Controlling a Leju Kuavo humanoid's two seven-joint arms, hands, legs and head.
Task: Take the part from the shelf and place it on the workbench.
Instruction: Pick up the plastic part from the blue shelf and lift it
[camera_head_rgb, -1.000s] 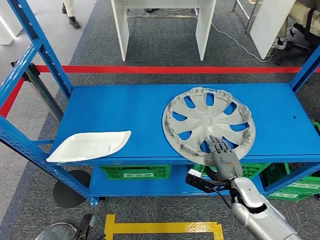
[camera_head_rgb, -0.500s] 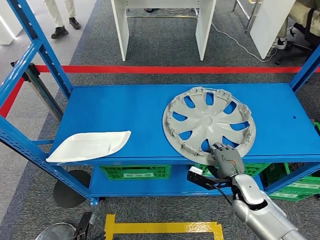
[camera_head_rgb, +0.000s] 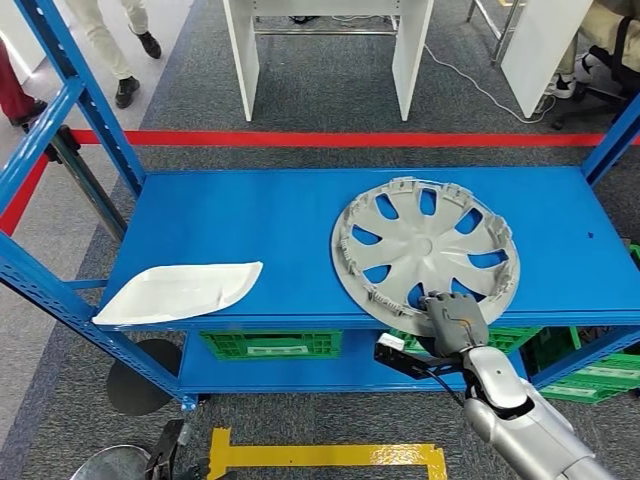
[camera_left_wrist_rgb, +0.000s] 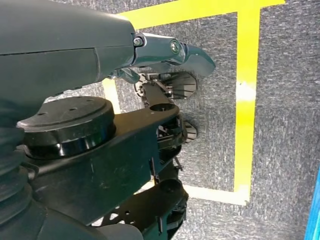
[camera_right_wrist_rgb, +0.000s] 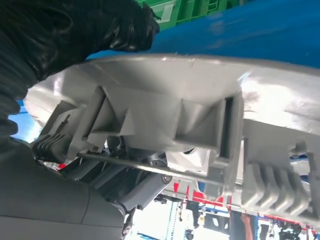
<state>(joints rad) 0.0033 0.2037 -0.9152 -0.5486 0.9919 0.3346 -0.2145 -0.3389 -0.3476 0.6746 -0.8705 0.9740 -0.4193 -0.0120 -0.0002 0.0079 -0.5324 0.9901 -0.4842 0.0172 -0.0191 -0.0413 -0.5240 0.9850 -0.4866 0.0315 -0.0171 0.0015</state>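
Observation:
A grey hubcap (camera_head_rgb: 426, 250) lies inner side up on the right half of the blue shelf board (camera_head_rgb: 249, 220), its near rim jutting over the front edge. My right hand (camera_head_rgb: 451, 320) grips that near rim, fingers curled over it. The right wrist view shows the rim's ribbed underside (camera_right_wrist_rgb: 158, 110) up close, with my dark fingers (camera_right_wrist_rgb: 128, 25) wrapped against it. My left arm hangs low; in the left wrist view its ribbed cover (camera_left_wrist_rgb: 9, 175) shows at the edge and a finger can be made out.
A flat white sheet-like piece (camera_head_rgb: 177, 292) lies on the shelf's front left. Green crates (camera_head_rgb: 264, 344) sit on the lower level. Blue uprights (camera_head_rgb: 68, 90) frame the rack. Behind it run red floor tape (camera_head_rgb: 302, 139) and white table legs (camera_head_rgb: 411, 50); a person's legs (camera_head_rgb: 113, 50) are at far left.
My right hand's fingers went from lying flat on the hubcap to curling around its near rim. The hubcap slid slightly to the right. People behind the rack have walked.

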